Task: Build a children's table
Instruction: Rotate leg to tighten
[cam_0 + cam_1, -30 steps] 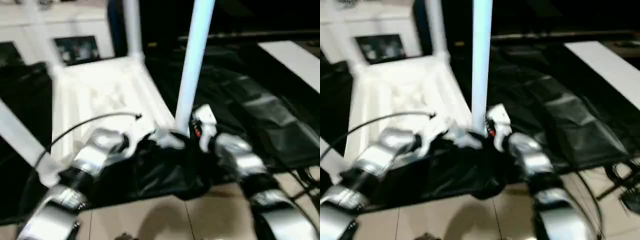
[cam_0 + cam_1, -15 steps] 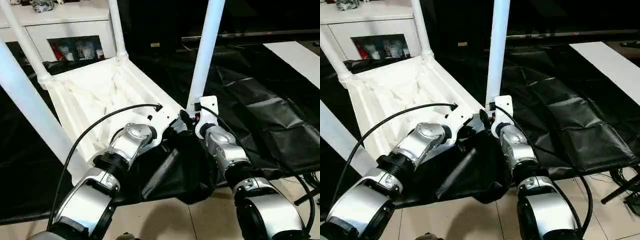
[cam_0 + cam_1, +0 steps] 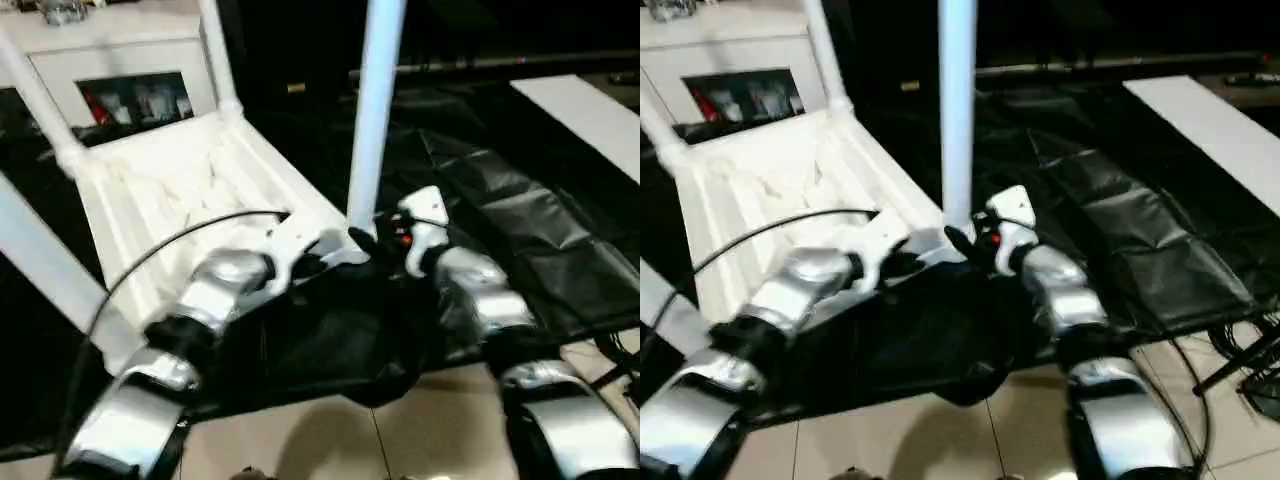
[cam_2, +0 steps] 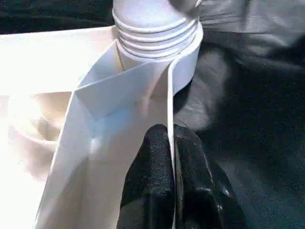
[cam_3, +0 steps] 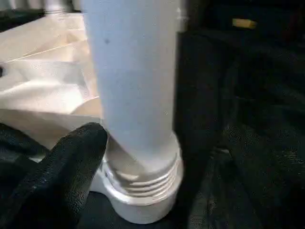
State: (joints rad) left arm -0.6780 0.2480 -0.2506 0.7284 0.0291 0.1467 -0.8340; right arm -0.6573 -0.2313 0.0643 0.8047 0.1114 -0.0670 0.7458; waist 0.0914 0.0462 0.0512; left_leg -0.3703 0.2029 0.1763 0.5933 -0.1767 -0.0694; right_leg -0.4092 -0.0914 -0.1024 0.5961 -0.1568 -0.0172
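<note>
top (image 3: 180, 190) upside down on bench (image 3: 520, 230) | left tool (image 4: 174, 183) clamped on top's rim | right tool (image 5: 52, 176) apart beside leg (image 3: 372, 120) | risk: threads showed at socket (image 5: 143, 200); leg could lean or pop out.

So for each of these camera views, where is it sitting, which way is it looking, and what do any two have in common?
Left eye view: on the head, looking forward and down at the upturned tabletop; both silver forearms show.
Right eye view: beside it, same scene.
Left wrist view: on the left arm, along the left hand pinching the tabletop's rim.
Right wrist view: on the right arm, facing the near leg; one black finger shows.
Shared: both wrist views show that leg's threaded base.
</note>
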